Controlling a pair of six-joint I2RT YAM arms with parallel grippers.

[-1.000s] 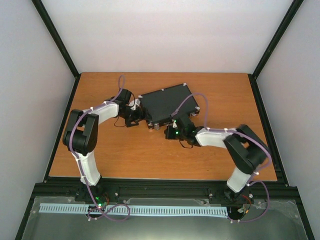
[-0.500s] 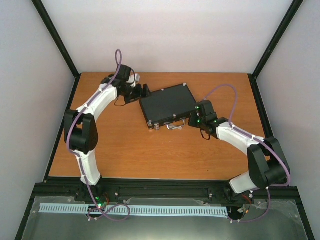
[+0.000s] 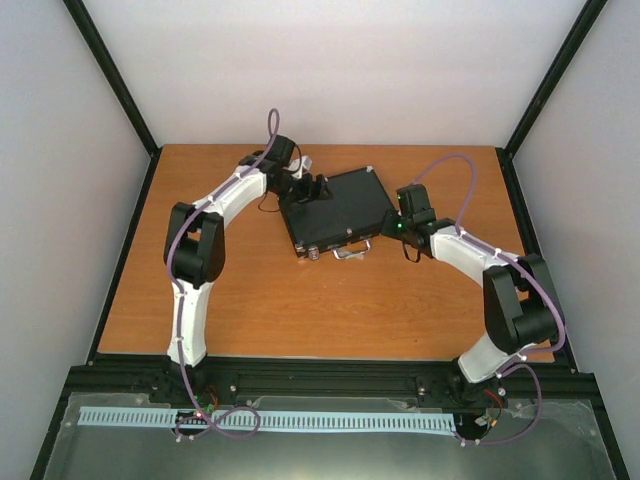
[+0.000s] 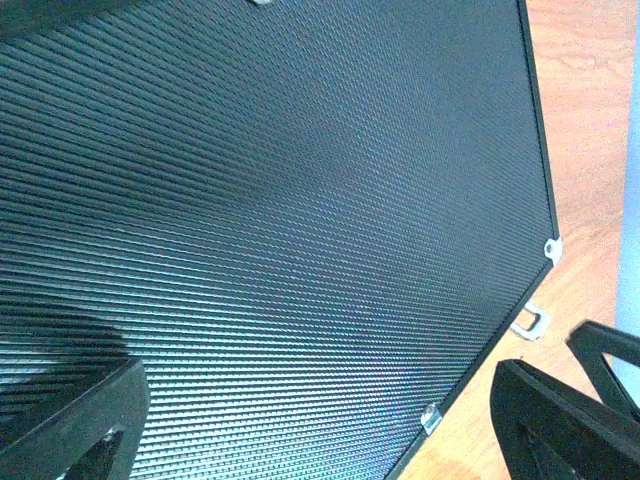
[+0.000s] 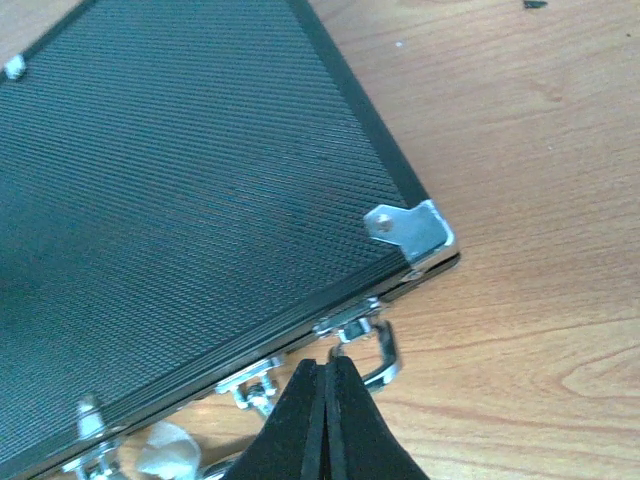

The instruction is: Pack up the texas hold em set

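The black case (image 3: pixel 338 207) lies closed and flat on the table, silver latches and handle (image 3: pixel 348 251) on its near edge. Chips, decks and discs are out of view. My left gripper (image 3: pixel 316 188) hovers over the case's far left part. In the left wrist view the ribbed lid (image 4: pixel 280 200) fills the frame between my wide-open gripper (image 4: pixel 320 440). My right gripper (image 3: pixel 384 233) is at the case's near right corner. In the right wrist view it (image 5: pixel 327 375) is shut and empty, tip just short of a silver latch (image 5: pixel 360 335) below the corner bracket (image 5: pixel 406 228).
The wooden table (image 3: pixel 250 300) has black frame rails at its sides and grey walls behind. Purple cables loop above both wrists. A small white scrap (image 5: pixel 165 448) lies by the case's front edge.
My left gripper has swung from the case's left side round to its far left corner and over the lid. My right gripper has moved from the front edge to the near right corner.
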